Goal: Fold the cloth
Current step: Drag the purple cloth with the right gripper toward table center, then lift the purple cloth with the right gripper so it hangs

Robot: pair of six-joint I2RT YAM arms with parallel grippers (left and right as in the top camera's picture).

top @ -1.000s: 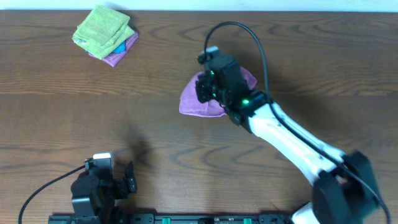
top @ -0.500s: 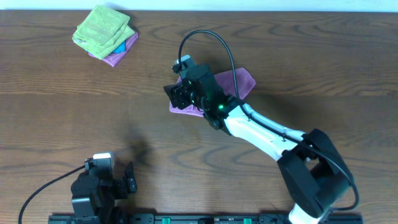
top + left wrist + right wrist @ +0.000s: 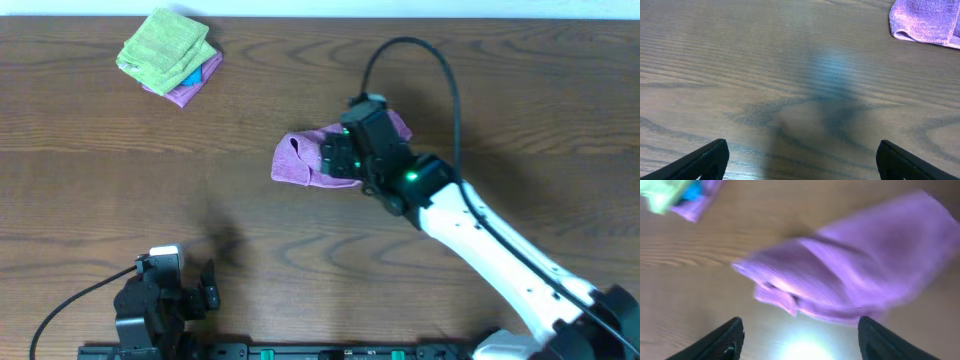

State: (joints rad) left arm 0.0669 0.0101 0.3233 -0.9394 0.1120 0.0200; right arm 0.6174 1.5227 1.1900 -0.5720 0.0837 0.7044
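Observation:
The purple cloth lies crumpled and partly doubled over near the middle of the table, its right part hidden under my right arm. My right gripper hovers over the cloth's middle, open. In the right wrist view the cloth lies just ahead of the spread fingers, with only bare lit wood between them. My left gripper rests at the near left edge, open and far from the cloth. The left wrist view catches just a corner of the cloth at top right, and that gripper holds nothing.
A stack of folded cloths, green on top with blue and purple beneath, sits at the far left corner, also blurred in the right wrist view. The right arm's black cable loops above the cloth.
My right gripper carried the cloth's edge leftward, opened and let it go, then drew back to the right. The cloth now reaches further left. The left arm stayed still.

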